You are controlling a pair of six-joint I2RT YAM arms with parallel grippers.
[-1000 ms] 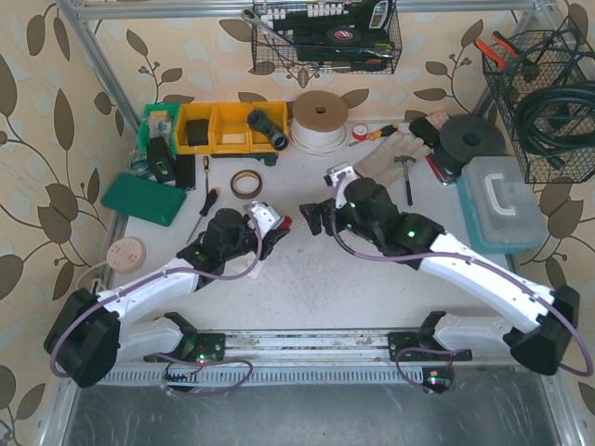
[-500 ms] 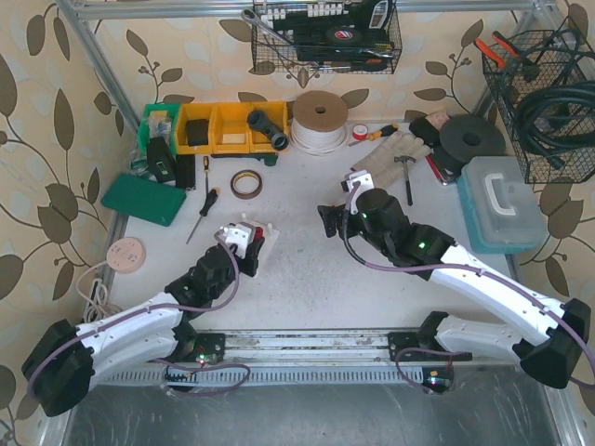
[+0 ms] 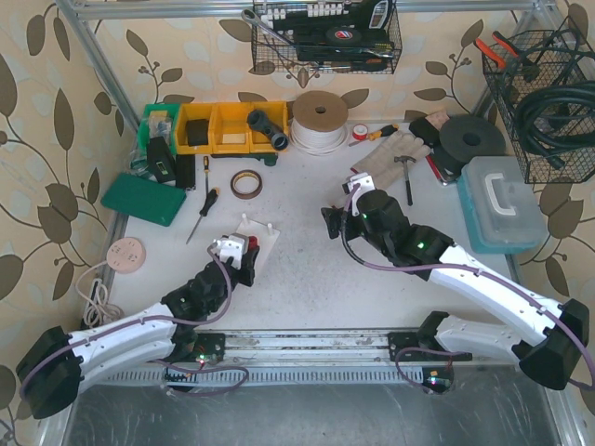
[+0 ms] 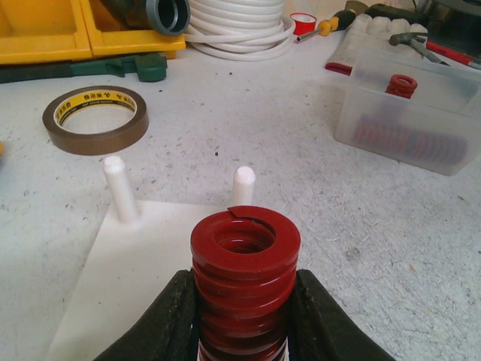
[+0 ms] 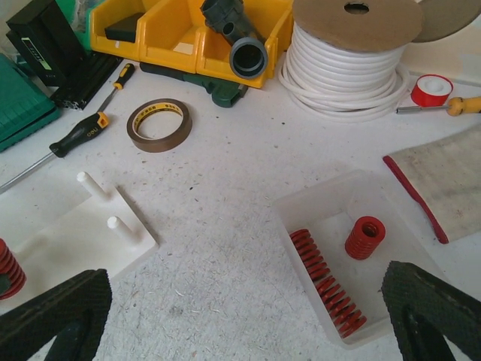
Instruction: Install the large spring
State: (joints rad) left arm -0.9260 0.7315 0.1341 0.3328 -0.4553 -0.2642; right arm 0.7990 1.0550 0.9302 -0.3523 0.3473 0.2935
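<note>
The thick red coil spring (image 4: 244, 241) is being clamped upright by the left gripper (image 4: 242, 304) over the flat white base (image 4: 128, 278); centring above the nearer white peg (image 4: 243, 184) is being required. The right gripper (image 5: 244, 312) is being held open.

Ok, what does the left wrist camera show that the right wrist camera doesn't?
Only left wrist: the left gripper clamped on the sides of the red spring, and its hollow top. Only right wrist: the right gripper wide open, a screwdriver and a green case. Both: the white base plate with its two pegs, the brown tape roll and the clear tray.
</note>
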